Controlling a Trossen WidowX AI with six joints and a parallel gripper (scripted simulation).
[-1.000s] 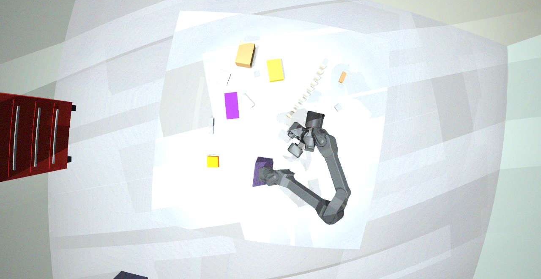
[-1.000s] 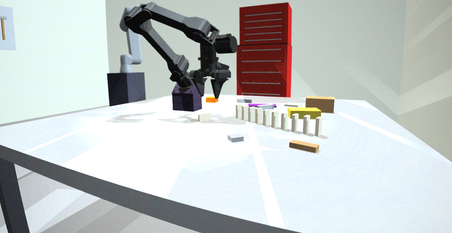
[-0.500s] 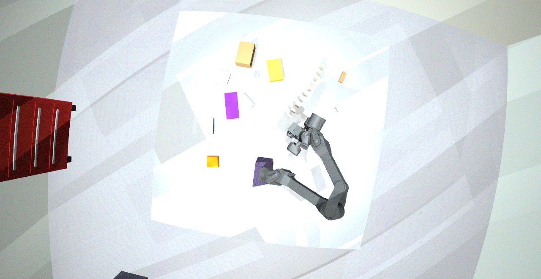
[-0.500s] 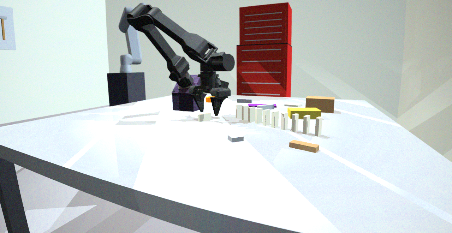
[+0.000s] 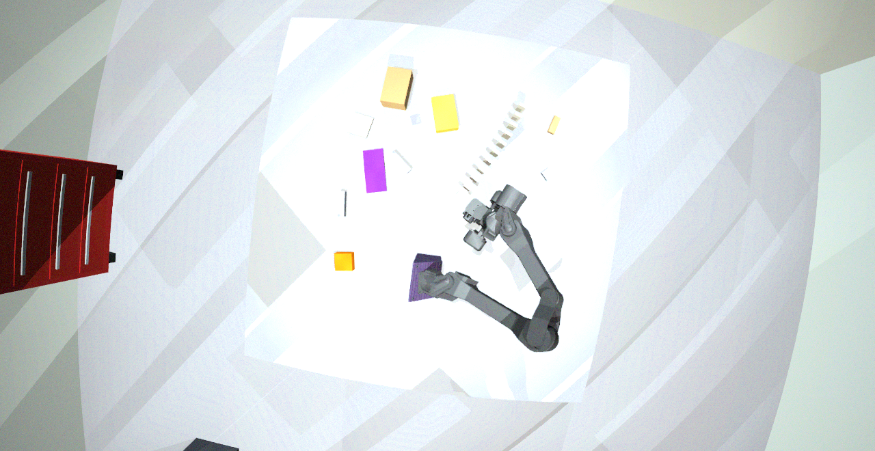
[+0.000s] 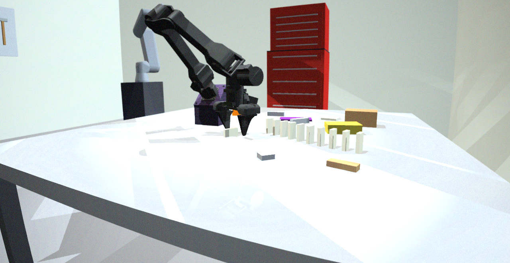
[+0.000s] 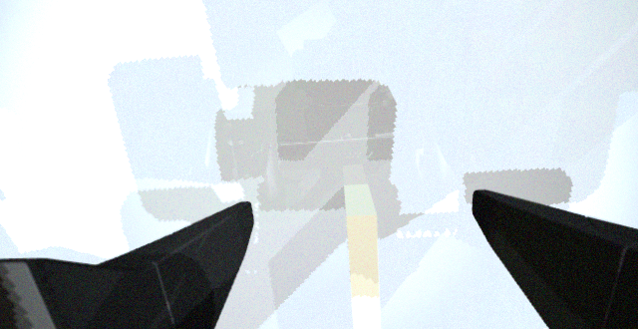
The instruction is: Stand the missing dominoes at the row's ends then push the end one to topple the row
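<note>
Several cream dominoes stand upright in a slanting, evenly spaced row [image 5: 519,106] [image 6: 300,132]. One loose cream domino [image 6: 231,132] [image 7: 363,249] lies on its long narrow edge, off the row's end nearer the arm's base. My gripper [image 5: 474,225] [image 6: 236,130] [image 7: 359,206] is open and points down, low over the table, with its fingers on either side of the loose domino. In the wrist view there is a gap between the domino and each finger. From above, the gripper hides most of this domino.
A yellow block [image 5: 444,113] [image 6: 343,128] and a tan box [image 5: 396,87] [image 6: 360,118] lie beyond the row. A brown bar [image 5: 554,124] [image 6: 343,165] and small grey block [image 6: 265,156] lie on its other side. A purple slab [image 5: 374,170] and orange block [image 5: 344,261] lie farther off.
</note>
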